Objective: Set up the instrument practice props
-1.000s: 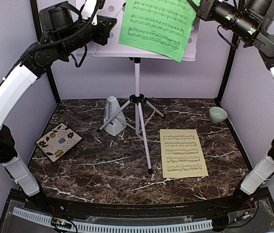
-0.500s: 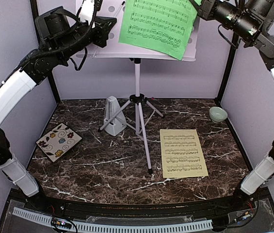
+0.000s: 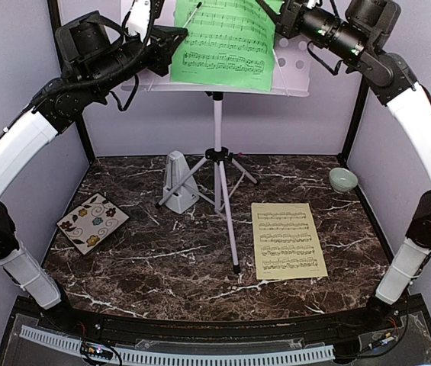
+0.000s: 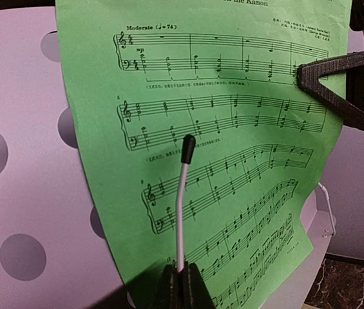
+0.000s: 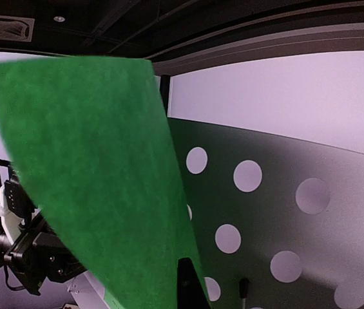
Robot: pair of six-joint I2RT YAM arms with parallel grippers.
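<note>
The thin green sheet [image 3: 223, 38], printed with black staves, curls against the stand's smooth white panel [image 3: 297, 72] (round holes punched through it) at the top of the overhead frame. The right fingers [image 4: 336, 80], black and triangular, pinch the sheet's right edge. The left fingers [image 4: 193, 290] are closed tight on the stand's slim, black-tipped white wire [image 4: 180, 212].

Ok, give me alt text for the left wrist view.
A green music sheet fills the view, lying against the white perforated desk. The left gripper pinches a thin white retaining wire standing across the sheet, while the right gripper grips its right edge.
</note>
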